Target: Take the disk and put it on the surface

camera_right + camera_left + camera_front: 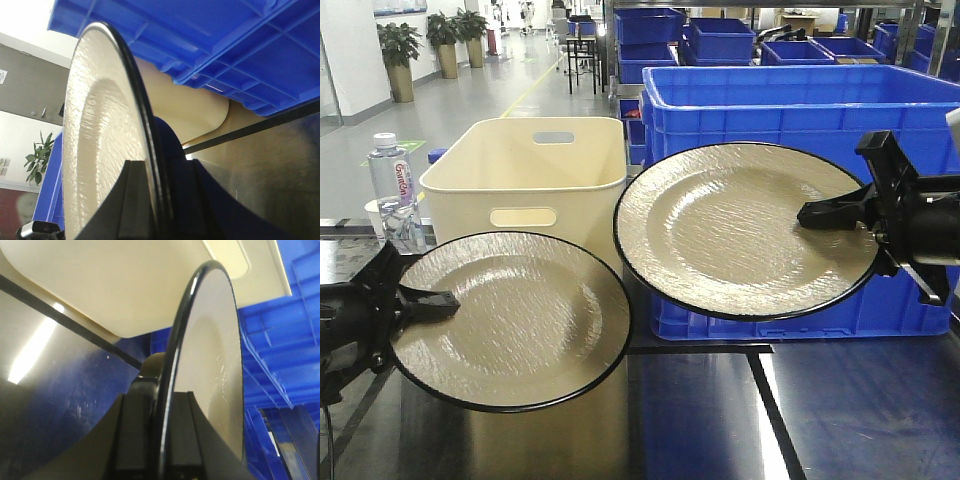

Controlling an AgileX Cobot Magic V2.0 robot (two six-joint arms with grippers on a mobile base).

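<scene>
Already the grabbing is done: my left gripper [432,300] pinches the rim of the left disk [515,320], my right gripper [820,213] the right disk [745,230], both above the dark tabletop [850,410], not yet set down.

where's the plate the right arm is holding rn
Front view: the right plate is held above the tabletop on the right, in front of the big blue crate, right of the cream bin.
</scene>
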